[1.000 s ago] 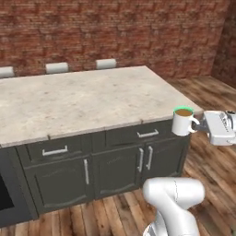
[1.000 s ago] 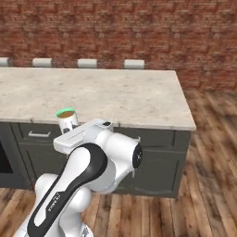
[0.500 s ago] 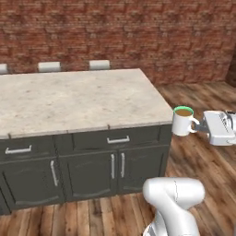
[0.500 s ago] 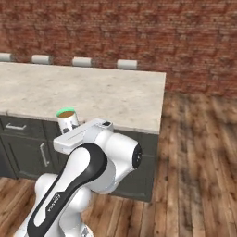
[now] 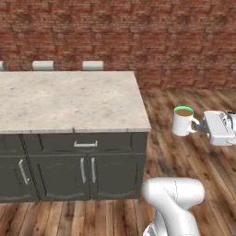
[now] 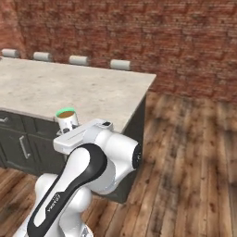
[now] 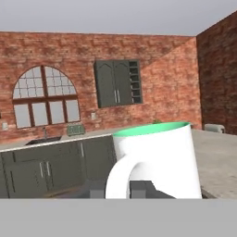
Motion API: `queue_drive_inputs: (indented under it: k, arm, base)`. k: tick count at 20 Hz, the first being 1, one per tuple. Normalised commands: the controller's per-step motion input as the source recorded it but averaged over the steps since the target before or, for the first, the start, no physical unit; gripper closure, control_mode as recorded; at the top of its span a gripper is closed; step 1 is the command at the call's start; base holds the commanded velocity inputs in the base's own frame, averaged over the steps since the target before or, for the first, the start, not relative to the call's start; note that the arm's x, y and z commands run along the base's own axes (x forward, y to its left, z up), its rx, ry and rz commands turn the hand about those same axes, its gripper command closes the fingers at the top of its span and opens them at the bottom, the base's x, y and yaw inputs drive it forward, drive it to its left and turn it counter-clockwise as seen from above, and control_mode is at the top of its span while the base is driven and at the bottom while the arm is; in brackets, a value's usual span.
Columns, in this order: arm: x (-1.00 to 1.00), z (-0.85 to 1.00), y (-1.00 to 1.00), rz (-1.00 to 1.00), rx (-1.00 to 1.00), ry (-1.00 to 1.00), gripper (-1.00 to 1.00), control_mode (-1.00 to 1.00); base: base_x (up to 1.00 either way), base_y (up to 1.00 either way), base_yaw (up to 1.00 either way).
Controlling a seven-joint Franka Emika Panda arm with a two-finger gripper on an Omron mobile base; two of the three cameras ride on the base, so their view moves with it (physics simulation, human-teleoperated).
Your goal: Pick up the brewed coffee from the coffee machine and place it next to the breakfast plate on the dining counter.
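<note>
Beige stone surface (image 5: 69,99) has slid left in my base views, so the base has driven right. My hand (image 5: 203,128) stays clamped on the handle of the brewed coffee (image 5: 183,120), upright over the floor just past the surface's right end; placing remains.

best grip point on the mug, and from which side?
The side handle, approached level from the handle side. The mug stands upright with coffee inside, so a sideways pinch likely keeps it level. The gripper holds it that way, shut on the handle, off the end of the counter.
</note>
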Motion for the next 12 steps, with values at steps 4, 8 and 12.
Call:
queue_drive_inputs:
  k: [4, 8, 12]
  arm:
    - [0.0, 0.0, 0.0, 0.0, 0.0, 0.0, 1.0, 1.0]
    - [0.0, 0.0, 0.0, 0.0, 0.0, 0.0, 1.0, 1.0]
    - [0.0, 0.0, 0.0, 0.0, 0.0, 0.0, 1.0, 1.0]
  base:
    - [0.51, -1.0, 0.28]
    - [0.65, -1.0, 0.27]
    - [0.75, -1.0, 0.26]
